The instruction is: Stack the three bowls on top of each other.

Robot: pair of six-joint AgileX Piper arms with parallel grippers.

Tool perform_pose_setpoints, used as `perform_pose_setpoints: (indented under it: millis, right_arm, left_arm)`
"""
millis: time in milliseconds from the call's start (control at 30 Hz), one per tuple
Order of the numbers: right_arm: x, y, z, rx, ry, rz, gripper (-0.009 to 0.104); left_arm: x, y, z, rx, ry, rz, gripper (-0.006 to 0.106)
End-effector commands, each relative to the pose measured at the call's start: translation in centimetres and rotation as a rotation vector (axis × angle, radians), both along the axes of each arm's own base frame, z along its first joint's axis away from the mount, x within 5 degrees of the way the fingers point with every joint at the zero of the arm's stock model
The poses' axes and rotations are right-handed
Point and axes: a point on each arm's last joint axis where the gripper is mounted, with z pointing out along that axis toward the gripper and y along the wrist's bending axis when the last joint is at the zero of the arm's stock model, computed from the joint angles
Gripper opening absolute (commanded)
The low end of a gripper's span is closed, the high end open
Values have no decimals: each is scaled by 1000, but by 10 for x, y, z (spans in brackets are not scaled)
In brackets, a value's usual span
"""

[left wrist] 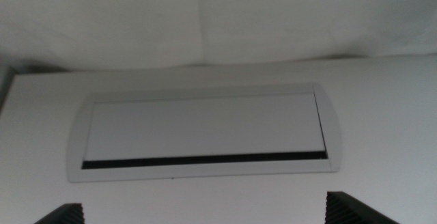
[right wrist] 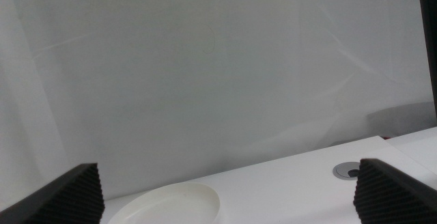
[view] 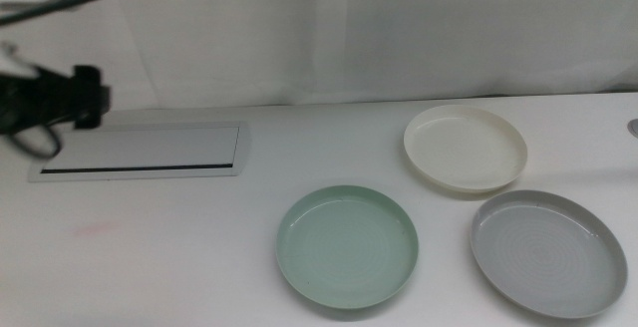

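Observation:
Three bowls lie apart on the white table in the middle view. The cream white bowl (view: 465,147) is at the back right, the mint green bowl (view: 347,247) in front at the middle, and the grey bowl (view: 547,251) at the front right. My left gripper (left wrist: 208,215) is open and empty, raised over the far left of the table (view: 60,108), far from the bowls. My right gripper (right wrist: 229,207) is open and empty and is out of the middle view. Its wrist view shows part of the cream white bowl (right wrist: 171,203) between the jaws.
A flat rectangular white panel (view: 140,151) with a dark slot lies at the back left, below my left gripper, and fills the left wrist view (left wrist: 205,132). A round grommet (right wrist: 349,171) sits at the table's right edge. A white curtain hangs behind the table.

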Motion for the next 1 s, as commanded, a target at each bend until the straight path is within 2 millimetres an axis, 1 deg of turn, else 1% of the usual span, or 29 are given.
perform_pose_setpoints:
  millis: [0, 67, 133, 200, 233, 300, 333, 367, 400, 467, 533, 633, 700, 833, 900, 967]
  right_arm:
    - [-1, 0, -11, -10, -2, -5, 103]
    - [-1, 0, -11, -10, -2, -5, 103]
    - [-1, 0, -11, -10, -2, -5, 103]
    - [-1, 0, -11, -10, -2, -5, 103]
    - [-1, 0, -11, -10, -2, -5, 103]
    - [-1, 0, -11, -10, -2, -5, 103]
    - [-1, 0, -11, -10, -2, -5, 103]
    - [-1, 0, -11, -10, -4, -5, 103]
    - [-1, 0, -10, -10, -9, -5, 103]
    - [-1, 0, -10, -10, -9, -5, 103]
    - [-1, 0, -10, 1, -14, -4, 103]
    - [-2, 0, -7, 32, -6, -1, 103]
    - [-2, 0, -1, 37, -3, 1, 103]
    - [-3, 0, 18, 66, -18, 6, 103]
    - [-4, 0, 32, 54, 11, 9, 103]
    - [-3, 1, 48, -2, 64, 7, 103]
  left_arm:
    - [-26, 3, 6, -15, -111, -13, 91]
    - [-52, 4, 5, -23, -200, -32, 90]
    - [-78, 4, -2, -25, -261, -48, 89]
    - [-103, 6, -7, -29, -313, -54, 85]
    - [-117, 7, -11, -30, -337, -54, 81]
    - [-142, 9, -15, -52, -388, -41, 62]
    - [-154, 9, -18, -66, -411, -37, 46]
    - [-166, 10, -21, -84, -438, -33, 25]
    - [-182, 10, -26, -107, -503, -38, -2]
    - [-195, 10, -30, -123, -576, -43, -2]
    - [-204, 11, -38, -123, -608, -46, -3]
    - [-210, 11, -51, -131, -611, -45, -3]
    - [-210, 11, -62, -136, -600, -46, -3]
    - [-204, 8, -95, -142, -595, -65, -3]
    - [-202, 7, -106, -173, -625, -70, -3]
    - [-201, 6, -113, -184, -666, -83, -3]
